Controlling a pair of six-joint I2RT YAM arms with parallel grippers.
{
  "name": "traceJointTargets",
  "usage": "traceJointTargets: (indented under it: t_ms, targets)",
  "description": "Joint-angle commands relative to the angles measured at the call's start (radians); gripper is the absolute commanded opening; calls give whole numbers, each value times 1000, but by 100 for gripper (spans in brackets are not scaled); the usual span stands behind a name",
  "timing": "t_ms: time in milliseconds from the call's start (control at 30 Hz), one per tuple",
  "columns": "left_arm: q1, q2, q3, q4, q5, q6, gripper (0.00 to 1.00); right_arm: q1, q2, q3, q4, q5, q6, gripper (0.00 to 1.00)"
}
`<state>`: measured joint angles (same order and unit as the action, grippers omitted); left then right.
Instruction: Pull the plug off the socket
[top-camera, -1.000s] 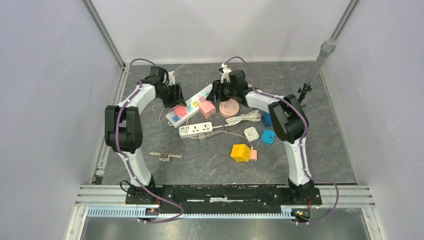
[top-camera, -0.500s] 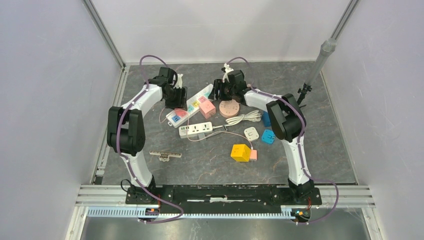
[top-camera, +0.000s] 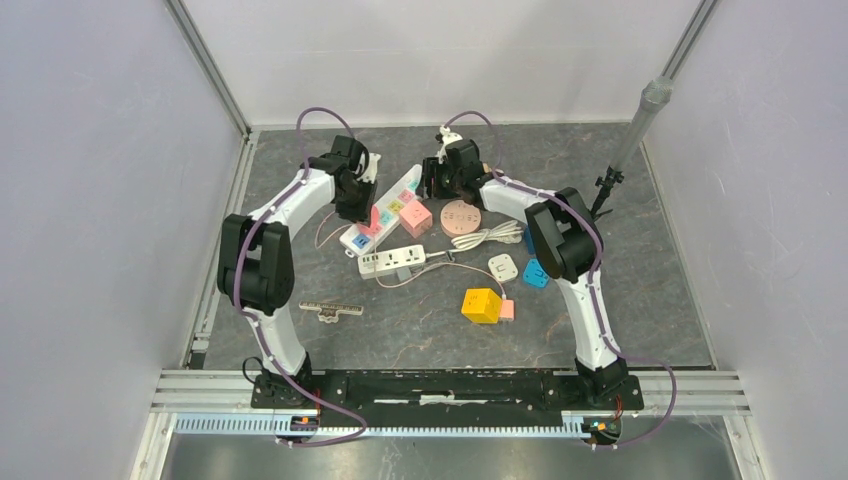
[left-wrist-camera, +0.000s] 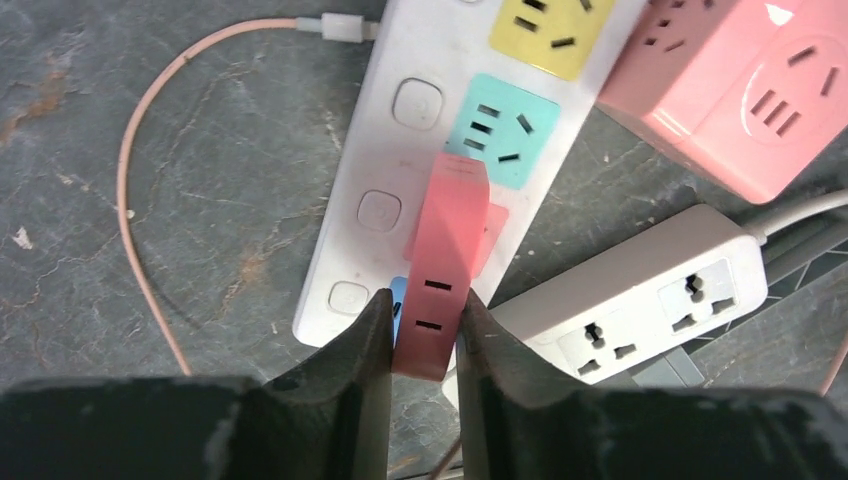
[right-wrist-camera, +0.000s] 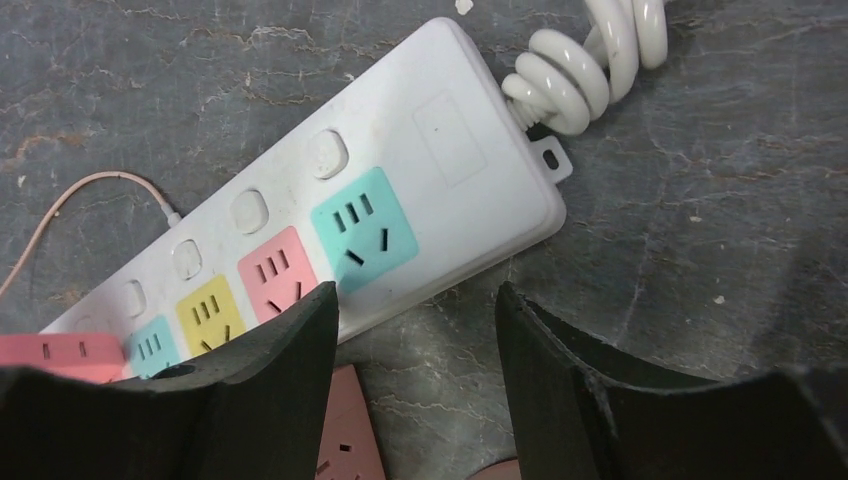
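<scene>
The plug is a pink block standing on the white power strip, the socket, which has coloured outlets. My left gripper is shut on the plug, one finger pressed against each side. From above, the left gripper is over the strip's near end. My right gripper hangs open above the strip's far end, beside its teal outlet, with nothing between the fingers. The top view shows the right gripper at the far end of the strip.
A pink cube socket lies right of the strip, and a second white strip lies just near it. A coiled white cable, a round pink socket, a yellow cube and blue adapters are scattered to the right.
My left gripper has shut on the pink plug. My right gripper has come down slightly over the strip's far end.
</scene>
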<state>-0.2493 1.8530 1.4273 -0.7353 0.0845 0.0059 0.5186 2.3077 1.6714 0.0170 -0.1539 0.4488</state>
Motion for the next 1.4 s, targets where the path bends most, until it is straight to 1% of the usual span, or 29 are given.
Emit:
traceJointTargets:
  t_ms: [0, 33, 100, 167, 267, 333, 433, 533, 667, 767, 833, 933, 1000, 1067, 1233, 1300, 1367]
  targets:
    - [-19, -45, 62, 0, -15, 59, 23, 29, 45, 29, -86, 88, -100, 62]
    - [-19, -41, 72, -6, -14, 65, 22, 33, 48, 27, -92, 100, -115, 62]
    - [-19, -27, 106, -26, -5, 67, 16, 40, 54, 21, -102, 114, -150, 61]
    - [-21, -17, 128, -36, 1, 69, 12, 46, 60, 12, -120, 132, -173, 61]
    - [-21, -18, 125, -35, 0, 63, 10, 53, 62, -6, -133, 148, -212, 61]
    - [-21, -15, 123, -34, 9, 55, 7, 54, 65, -20, -142, 184, -236, 62]
    - [-22, -7, 125, -32, 16, 41, 2, 54, 71, -31, -156, 197, -264, 63]
    - [-22, -3, 129, -23, 15, 15, 2, 54, 77, -43, -162, 198, -286, 63]
    - [-21, 9, 147, 10, 90, -82, 2, 55, 100, -36, -191, 211, -311, 63]
    - [-22, 31, 175, 13, 119, -118, 2, 57, 101, -39, -202, 231, -306, 59]
    - [-22, 42, 193, 2, 92, -122, 2, 61, 101, -38, -207, 234, -308, 59]
    - [-25, 60, 216, -38, -26, -126, 2, 64, 98, -42, -204, 238, -321, 57]
    - [-25, 62, 210, -47, -59, -134, 2, 64, 98, -42, -201, 233, -326, 58]
    - [-26, 50, 174, -28, -14, -146, 2, 63, 87, -54, -166, 169, -318, 59]
    - [-22, 14, 45, 63, 156, -179, 2, 55, 66, -51, -34, -151, -258, 64]
    - [-19, 12, 26, 73, 184, -186, 2, 41, 69, -51, 12, -240, -195, 66]
    - [-19, 14, 23, 73, 175, -191, 2, 34, 73, -55, 25, -274, -155, 67]
